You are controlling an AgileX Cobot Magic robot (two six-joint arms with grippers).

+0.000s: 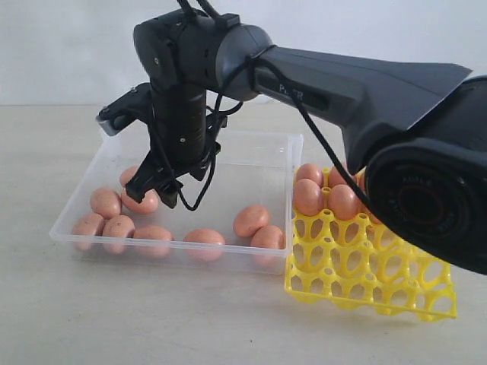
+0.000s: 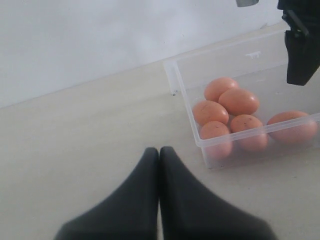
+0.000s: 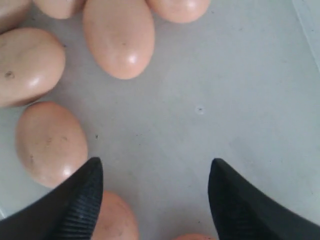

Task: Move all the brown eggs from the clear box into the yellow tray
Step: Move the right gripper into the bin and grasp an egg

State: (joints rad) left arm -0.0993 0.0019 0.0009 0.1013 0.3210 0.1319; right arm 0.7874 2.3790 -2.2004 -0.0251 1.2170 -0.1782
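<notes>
Right gripper (image 3: 156, 167) spread wide over smooth, faintly speckled brown eggs (image 3: 119, 37).

The dark grey right arm (image 1: 380, 91) covers the far right corner of the bright yellow lattice egg tray (image 1: 380, 298), so the orange-brown speckled eggs (image 1: 308, 196) in it cannot be counted. The right gripper (image 1: 154, 194) hides parts of two eggs in the clear shallow plastic box (image 1: 251, 135).

Eggs (image 1: 205, 237) lie in the box (image 1: 255, 152), just left of the tray (image 1: 380, 293) holding several more.
</notes>
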